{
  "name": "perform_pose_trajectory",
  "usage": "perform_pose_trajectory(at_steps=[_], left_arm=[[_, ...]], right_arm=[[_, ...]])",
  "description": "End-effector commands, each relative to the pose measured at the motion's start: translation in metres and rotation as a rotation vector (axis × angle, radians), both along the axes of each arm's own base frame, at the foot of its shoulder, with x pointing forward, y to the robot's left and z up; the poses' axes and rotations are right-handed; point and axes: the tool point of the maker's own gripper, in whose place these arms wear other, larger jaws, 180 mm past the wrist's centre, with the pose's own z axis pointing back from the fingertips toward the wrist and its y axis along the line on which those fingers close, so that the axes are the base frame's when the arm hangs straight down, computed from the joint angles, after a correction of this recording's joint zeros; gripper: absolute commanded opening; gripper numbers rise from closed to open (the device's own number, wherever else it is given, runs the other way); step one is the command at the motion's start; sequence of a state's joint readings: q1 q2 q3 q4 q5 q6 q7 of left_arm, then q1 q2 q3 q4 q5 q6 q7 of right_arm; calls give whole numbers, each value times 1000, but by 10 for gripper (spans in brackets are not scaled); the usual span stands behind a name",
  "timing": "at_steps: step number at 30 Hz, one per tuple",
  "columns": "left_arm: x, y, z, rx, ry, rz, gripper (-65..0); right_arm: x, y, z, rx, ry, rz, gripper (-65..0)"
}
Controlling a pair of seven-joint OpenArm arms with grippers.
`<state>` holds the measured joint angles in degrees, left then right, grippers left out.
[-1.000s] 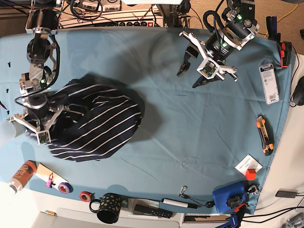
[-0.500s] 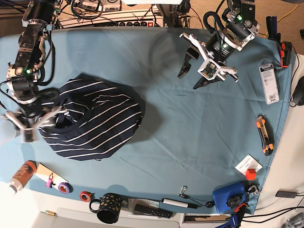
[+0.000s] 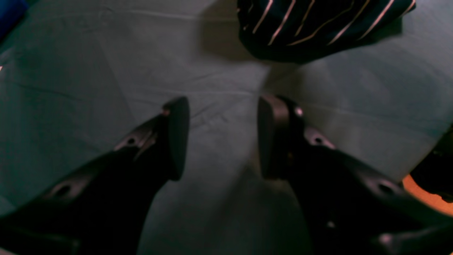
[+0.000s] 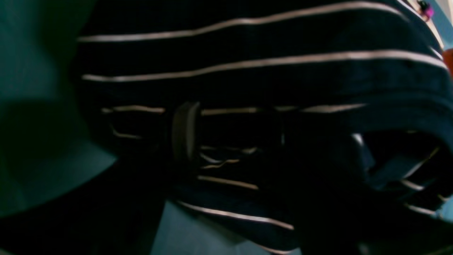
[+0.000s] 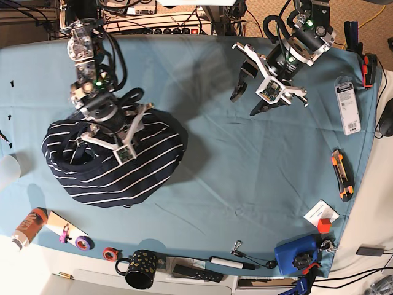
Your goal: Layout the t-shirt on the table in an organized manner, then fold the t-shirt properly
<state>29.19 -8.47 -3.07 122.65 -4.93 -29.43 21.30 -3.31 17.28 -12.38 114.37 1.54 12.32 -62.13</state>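
Navy cloth with thin white stripes, one t-shirt (image 5: 116, 163) is lying bunched in a rounded heap near the left edge of the teal table (image 5: 233, 166). The right gripper (image 5: 113, 132) is hovering over it, fingers spread, grasping nothing. The left gripper (image 3: 221, 138) is hanging released above bare cloth near the far edge.
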Motion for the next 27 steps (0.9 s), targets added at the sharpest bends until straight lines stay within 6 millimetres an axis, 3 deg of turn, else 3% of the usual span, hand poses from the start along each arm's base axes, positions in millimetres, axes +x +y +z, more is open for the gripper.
perform_pose_trajectory(at_steps=[1, 7, 13, 16, 24, 27], left_arm=[[2, -2, 12, -29, -42, -2, -338], [3, -2, 13, -29, -44, -3, -338], [9, 2, 15, -30, -56, 25, -338], [9, 3, 15, -29, -55, 31, -338], [8, 3, 14, -28, -51, 31, -338], [8, 3, 14, -28, -50, 30, -338]], right_arm=[[7, -3, 13, -21, -47, -9, -397], [-5, -5, 4, -36, 0, -36, -397], [-25, 15, 37, 39, -122, -11, -397], [-34, 20, 43, 110, -158, -55, -397], [-36, 2, 43, 294, -172, -219, -397], [-40, -12, 34, 348, -149, -286, -397]])
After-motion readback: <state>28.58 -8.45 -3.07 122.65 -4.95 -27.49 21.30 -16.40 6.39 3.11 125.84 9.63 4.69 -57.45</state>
